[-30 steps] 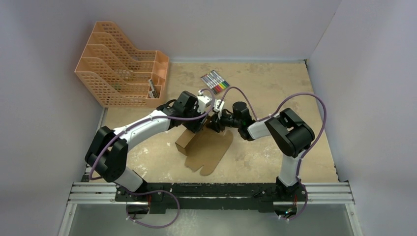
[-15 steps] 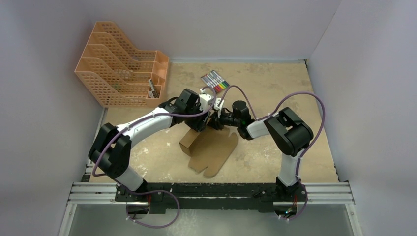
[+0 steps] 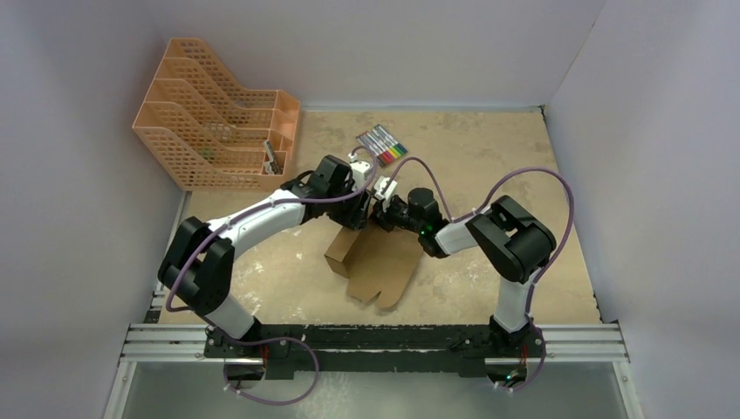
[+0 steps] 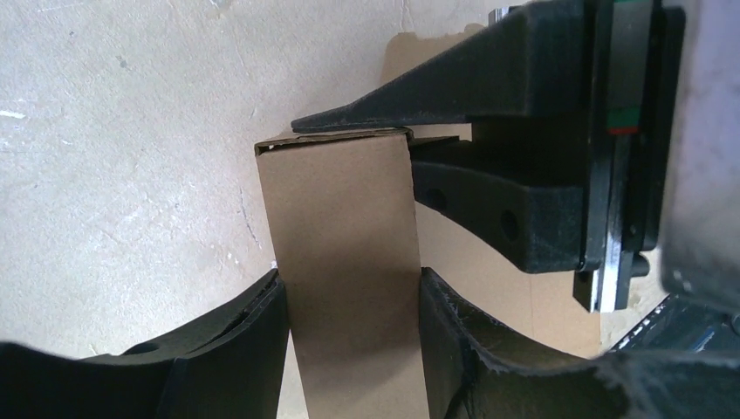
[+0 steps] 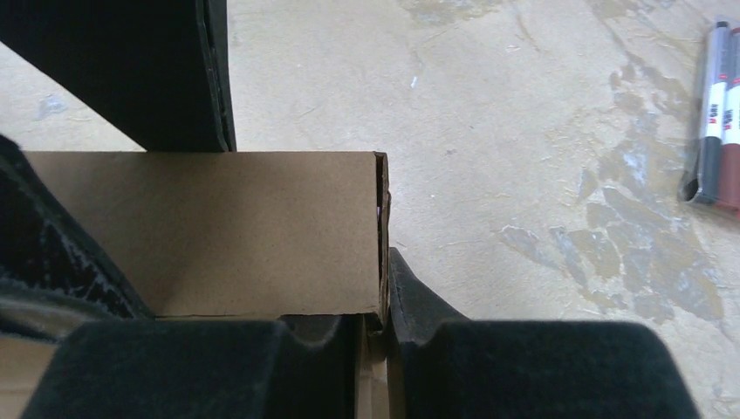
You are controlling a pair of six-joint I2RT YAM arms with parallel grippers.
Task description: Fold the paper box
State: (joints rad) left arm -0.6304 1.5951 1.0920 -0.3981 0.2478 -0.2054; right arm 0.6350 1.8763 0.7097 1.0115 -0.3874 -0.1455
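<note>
Held at mid-table: paper box (image 3: 377,262), gripped from both sides.
Left gripper (image 4: 349,349) was clamped across a raised, smooth brown panel; right gripper (image 5: 373,323) pinched that panel's thin end edge. Rounded tabs lay flat on the mottled table (image 3: 489,157), markers (image 3: 382,144) well apart beyond.

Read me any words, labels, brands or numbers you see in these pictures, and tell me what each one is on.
No text here can be read.
On the markers: small print on the white label bands, too blurred to read.
On the paper box: plain brown cardboard, no print.
On the orange file rack: no text visible.
</note>
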